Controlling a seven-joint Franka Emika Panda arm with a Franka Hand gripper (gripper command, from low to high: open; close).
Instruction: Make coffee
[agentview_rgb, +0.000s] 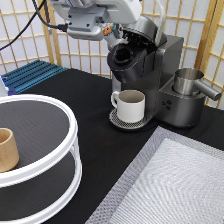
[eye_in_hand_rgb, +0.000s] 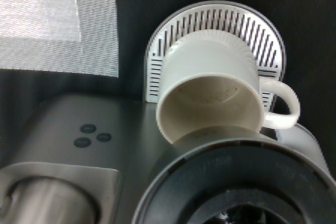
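The gripper (agentview_rgb: 116, 35) hangs just above the open top of the dark coffee machine (agentview_rgb: 150, 75), near the back edge of the counter (agentview_rgb: 95, 107). Something orange shows at its tip, but I cannot tell if that is the coffee pod, so I cannot say where the pod is. I also cannot tell if the fingers are spread or pressed together. The machine's lid (agentview_rgb: 147, 27) is tipped up. A cream mug (agentview_rgb: 131, 105) with a handle stands upright on the round drip tray (eye_in_hand_rgb: 217, 25) under the machine. A shiny metal cup (agentview_rgb: 189, 81) sits on the machine's far side. A tan wooden cup (agentview_rgb: 7, 149) stands on the white round shelf (agentview_rgb: 70, 131) near the counter's front corner. A gray mat (agentview_rgb: 175, 185) lies by the other front corner.
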